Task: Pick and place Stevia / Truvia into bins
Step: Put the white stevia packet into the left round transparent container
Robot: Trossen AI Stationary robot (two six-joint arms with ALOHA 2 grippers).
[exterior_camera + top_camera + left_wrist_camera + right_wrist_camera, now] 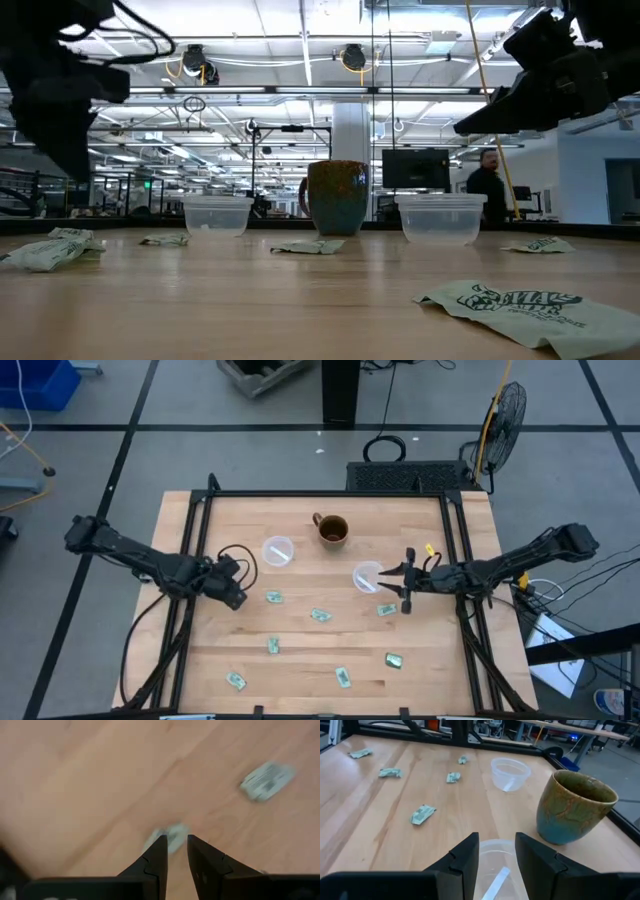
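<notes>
Your count: neither of the two cups [277, 550] [367, 577] holds a packet; seven packets [319, 614] lie loose on the table [300, 660]. Left gripper [238, 584] hangs above one near the table's left side, fingers slightly apart; right gripper [404, 582], fingers apart and empty, beside the right cup.

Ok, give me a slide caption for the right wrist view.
Right hand open above a clear cup with a white strip, brown mug beside it, packets scattered.
</notes>
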